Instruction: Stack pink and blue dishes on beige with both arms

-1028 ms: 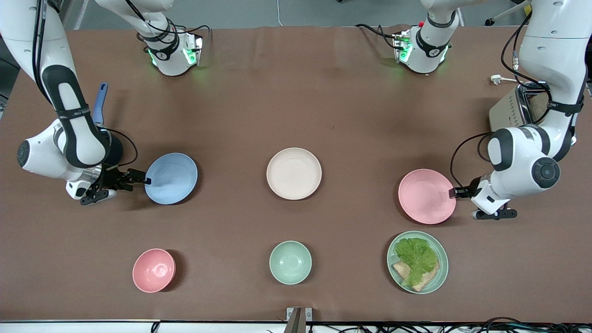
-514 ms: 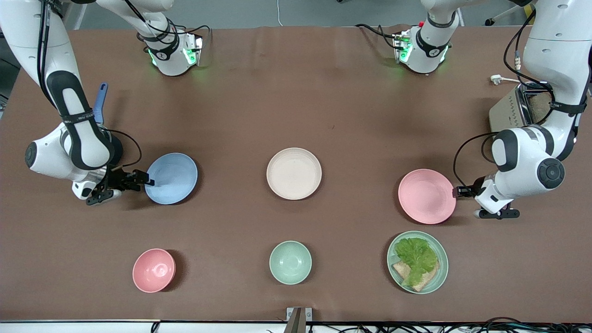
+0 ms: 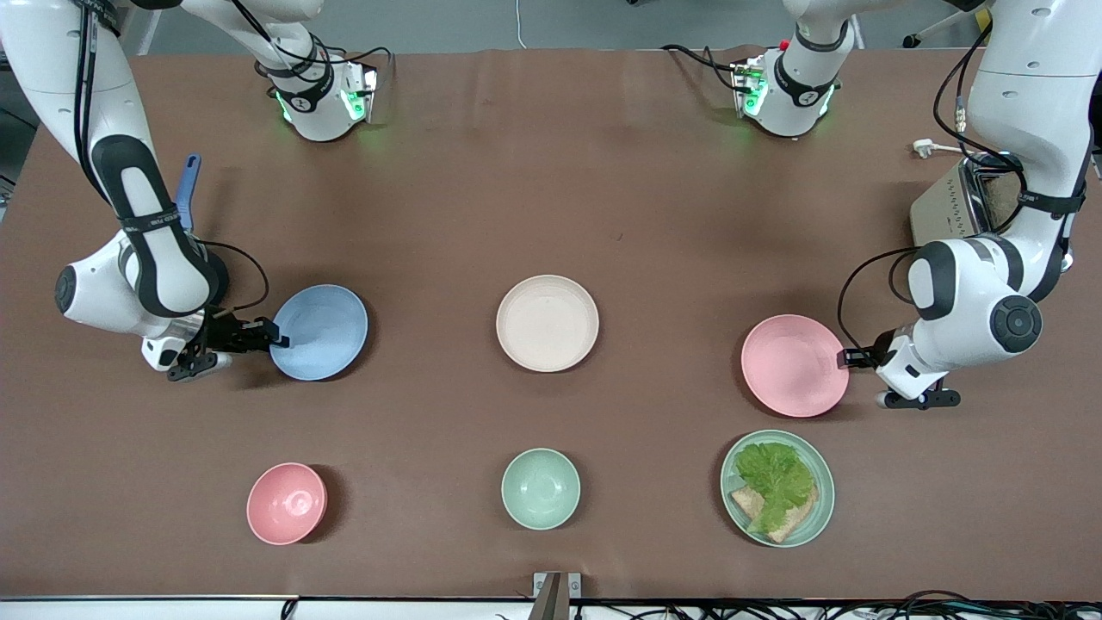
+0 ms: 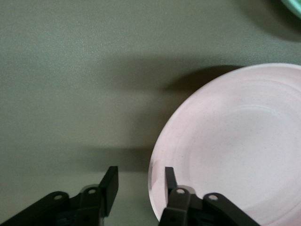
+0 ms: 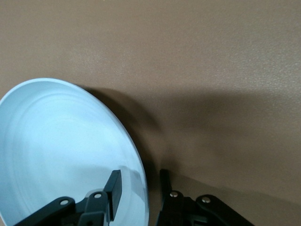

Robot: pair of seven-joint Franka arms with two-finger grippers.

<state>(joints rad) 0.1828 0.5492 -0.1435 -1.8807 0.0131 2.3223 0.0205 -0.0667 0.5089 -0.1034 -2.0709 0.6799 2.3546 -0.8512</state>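
Observation:
The beige plate (image 3: 547, 323) lies at the table's middle. The blue plate (image 3: 319, 331) lies flat toward the right arm's end. My right gripper (image 3: 274, 334) is low at its rim and open, one finger over the blue plate (image 5: 61, 141) and one outside the rim, seen at the right gripper (image 5: 139, 174). The pink plate (image 3: 795, 365) lies flat toward the left arm's end. My left gripper (image 3: 848, 356) is open at its edge. In the left wrist view the left gripper (image 4: 139, 172) straddles the rim of the pink plate (image 4: 235, 150).
Nearer the front camera stand a small pink bowl (image 3: 287, 504), a mint-green bowl (image 3: 541, 488) and a green plate with lettuce (image 3: 777, 488). A toaster (image 3: 964, 202) sits at the left arm's end. A blue handle (image 3: 186, 191) lies by the right arm.
The right gripper has crept a little farther over the blue plate's rim. The left gripper closed slightly at the pink plate's edge. Neither plate has moved.

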